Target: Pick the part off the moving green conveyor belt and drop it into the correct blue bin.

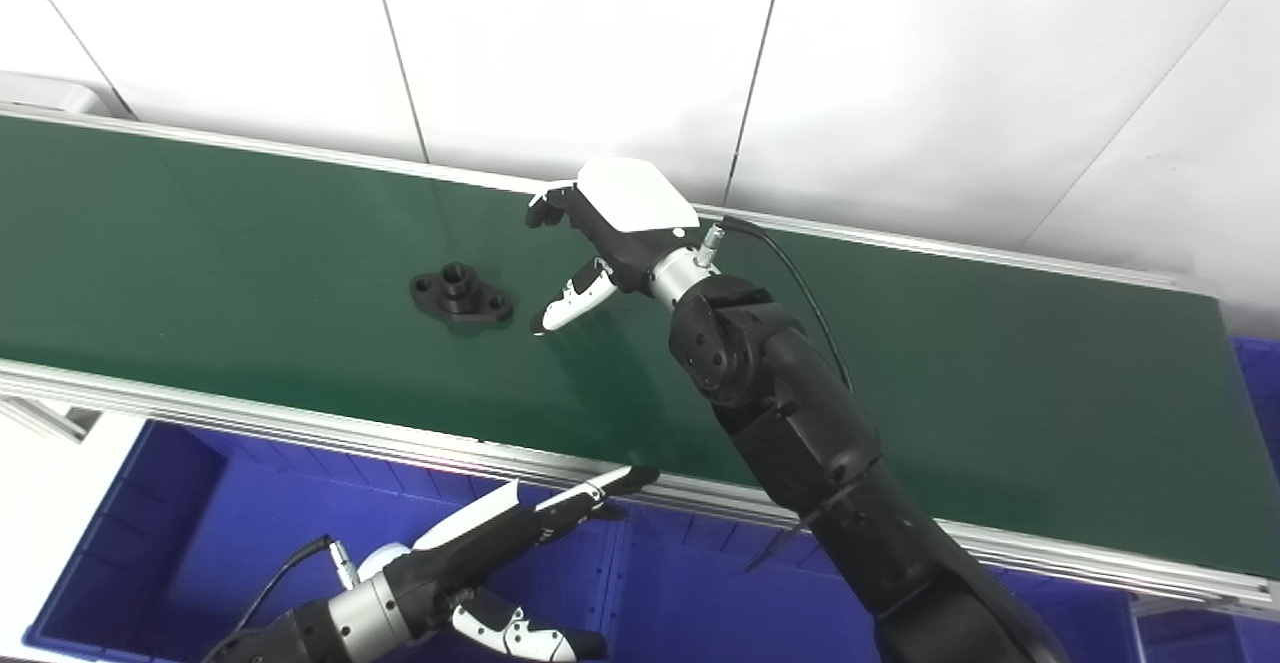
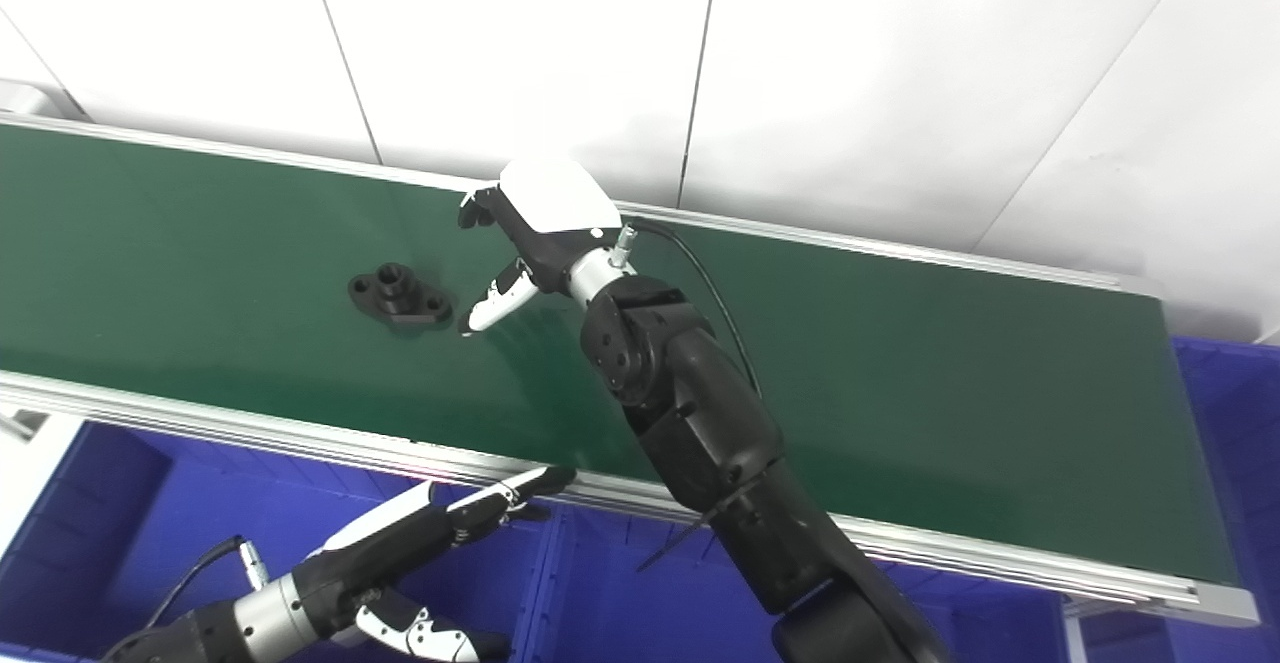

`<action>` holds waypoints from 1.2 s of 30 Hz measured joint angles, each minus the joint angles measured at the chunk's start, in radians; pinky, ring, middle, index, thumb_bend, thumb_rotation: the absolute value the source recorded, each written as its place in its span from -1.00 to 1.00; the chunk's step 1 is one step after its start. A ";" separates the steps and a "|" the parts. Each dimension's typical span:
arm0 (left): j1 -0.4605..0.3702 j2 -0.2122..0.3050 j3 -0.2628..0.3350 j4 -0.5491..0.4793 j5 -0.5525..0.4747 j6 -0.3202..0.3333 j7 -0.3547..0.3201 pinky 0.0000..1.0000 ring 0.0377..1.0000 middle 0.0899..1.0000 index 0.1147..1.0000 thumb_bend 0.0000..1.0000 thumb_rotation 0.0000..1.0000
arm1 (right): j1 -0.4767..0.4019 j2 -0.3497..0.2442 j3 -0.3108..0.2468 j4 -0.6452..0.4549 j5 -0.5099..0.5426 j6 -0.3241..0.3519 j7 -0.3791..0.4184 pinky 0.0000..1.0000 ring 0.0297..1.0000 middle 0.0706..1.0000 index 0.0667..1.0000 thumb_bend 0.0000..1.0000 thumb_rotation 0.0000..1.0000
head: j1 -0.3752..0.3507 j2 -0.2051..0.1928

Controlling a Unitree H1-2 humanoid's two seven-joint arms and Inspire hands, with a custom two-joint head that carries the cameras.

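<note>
The long green conveyor belt (image 1: 950, 383) runs from left to right across the scene, with a white panelled wall (image 1: 900, 63) behind it. On the belt, left of centre, lies the black flanged metal part (image 1: 461, 296). Just to the right of the part, over the belt, hangs the right hand (image 1: 600, 233), apart from it. In front of the belt and lower down stand the blue plastic bins (image 1: 200, 513), side by side. The left hand (image 1: 500, 543) hangs above the bins, near the belt's front edge.
</note>
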 measured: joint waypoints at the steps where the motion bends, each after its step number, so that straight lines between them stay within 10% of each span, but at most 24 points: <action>1: 0.000 0.000 0.000 0.000 0.000 0.000 0.000 0.86 1.00 1.00 1.00 -0.25 -0.53 | -0.003 0.003 0.001 0.013 0.002 0.000 -0.005 0.27 0.40 0.42 0.30 0.66 -0.48 | 0.000 0.000; 24: 0.018 0.000 -0.004 -0.008 0.002 0.000 0.011 0.87 1.00 1.00 1.00 -0.26 -0.52 | -0.011 0.033 0.032 0.253 0.066 -0.013 -0.169 0.12 0.24 0.27 0.32 0.69 -0.66 | 0.006 0.011; 36: 0.024 0.000 -0.002 -0.021 0.002 0.000 0.013 0.88 1.00 1.00 1.00 -0.25 -0.57 | -0.061 0.096 0.039 0.510 0.085 -0.073 -0.437 0.04 0.25 0.29 0.16 0.67 -0.83 | 0.009 0.020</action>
